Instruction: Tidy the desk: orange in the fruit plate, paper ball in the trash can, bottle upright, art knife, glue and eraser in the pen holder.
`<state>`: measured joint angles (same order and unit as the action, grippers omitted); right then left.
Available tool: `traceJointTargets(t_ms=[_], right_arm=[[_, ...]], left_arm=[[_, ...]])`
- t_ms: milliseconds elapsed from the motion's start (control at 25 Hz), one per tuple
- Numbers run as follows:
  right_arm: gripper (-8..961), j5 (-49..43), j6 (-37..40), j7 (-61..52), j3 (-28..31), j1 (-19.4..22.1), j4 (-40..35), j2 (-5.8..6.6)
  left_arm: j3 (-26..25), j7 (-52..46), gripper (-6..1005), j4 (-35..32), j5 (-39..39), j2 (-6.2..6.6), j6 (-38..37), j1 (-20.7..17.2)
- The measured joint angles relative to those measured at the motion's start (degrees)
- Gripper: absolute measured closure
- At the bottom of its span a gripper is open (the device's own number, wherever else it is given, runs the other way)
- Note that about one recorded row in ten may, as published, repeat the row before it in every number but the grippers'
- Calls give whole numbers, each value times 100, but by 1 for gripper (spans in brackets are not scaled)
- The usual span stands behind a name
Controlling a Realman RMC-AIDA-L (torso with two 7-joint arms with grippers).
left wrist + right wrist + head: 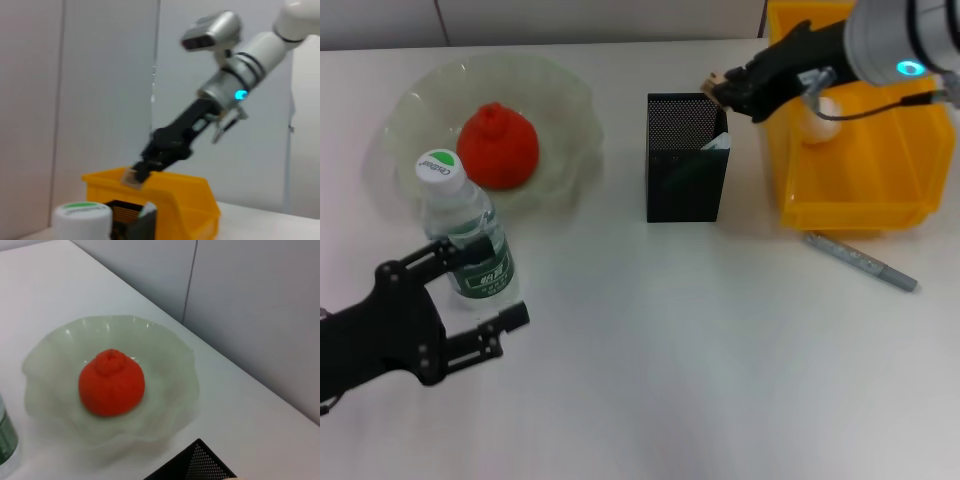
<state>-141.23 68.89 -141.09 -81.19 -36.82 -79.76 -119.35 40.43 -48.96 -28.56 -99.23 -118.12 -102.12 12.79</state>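
The right pincer (pixel 720 88) hangs over the far right corner of the pen holder (pixel 686 160), pinched shut on the eraser (pixel 714 80), a small tan block that shows at its tip against the yellow trash can (pixel 855 195) behind. The step in hand looks like dropping the eraser into the mesh box. To do it well, the tip should sit squarely over the opening and not over the rim or the gap between box and bin (the eraser is small enough to bounce off the edge), and come low before the fingers part. A pale green sliver already leans inside the holder, probably the art knife (pixel 718 143), so the drop should favour the free side.

The left pincer (pixel 485 290) is low at the near left of the table (pixel 720 380), fingers spread wide and holding nothing, just beside the bottle (pixel 465 235), which stands upright. Behind it the orange (pixel 498 146) rests in the fruit plate (pixel 570 100). A white lump, likely the paper ball (pixel 820 118), lies in the trash can. The glue (pixel 860 260) lies on the table in front of the bin, not yet put away.
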Motion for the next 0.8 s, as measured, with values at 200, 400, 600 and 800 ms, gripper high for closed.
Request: traceJointTargets(t_ms=[200,400,600,800], right_arm=[[820,23,-178,8,-4,-271,538,-1],[815,42,-238,123,-40,-315,644,-13],[586,95,383,-77,3,-145,85,-8],[391,61,1871,-604,51,490,-1381,-6]], left_arm=[[0,0,214,-19,-299,-7,-175,60],[0,0,214,-15,-326,-18,-192,81],[-1,0,214,0,-326,-18,-182,86],[-1,1,214,10,-326,-18,-157,92]])
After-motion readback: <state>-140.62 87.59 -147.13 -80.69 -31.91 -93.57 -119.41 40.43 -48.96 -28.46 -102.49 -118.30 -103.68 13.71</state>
